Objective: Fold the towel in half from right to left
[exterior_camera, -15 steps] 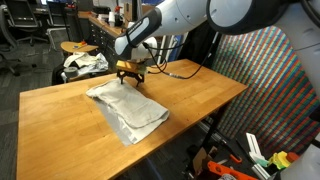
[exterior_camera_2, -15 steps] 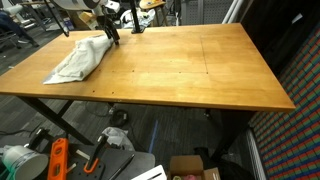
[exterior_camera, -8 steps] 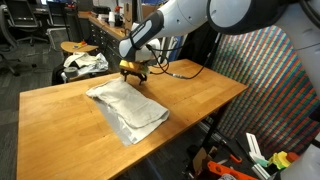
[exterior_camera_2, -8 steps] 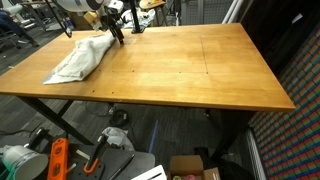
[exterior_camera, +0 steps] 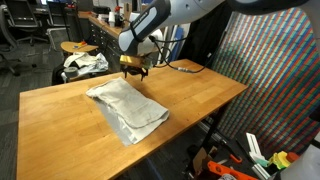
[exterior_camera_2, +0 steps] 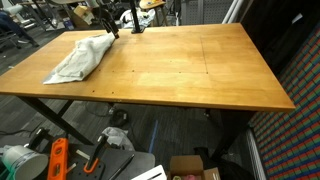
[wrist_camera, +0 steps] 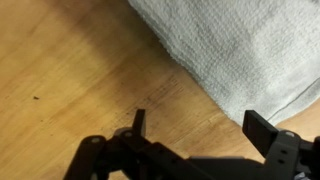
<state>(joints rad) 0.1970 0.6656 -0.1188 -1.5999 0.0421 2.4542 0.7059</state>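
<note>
The towel [exterior_camera: 128, 108] lay rumpled on the wooden table [exterior_camera: 55, 125], toward its far side. The pincer [exterior_camera: 133, 72] hung just above the towel's far edge, jaws spread wide and holding nothing, with wood beneath them in the wrist view.

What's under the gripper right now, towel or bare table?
Mostly bare wooden table shows beneath the open gripper. The edge of the towel lies just past its fingertips. The gripper body hides whatever sits directly below the wrist.
</note>
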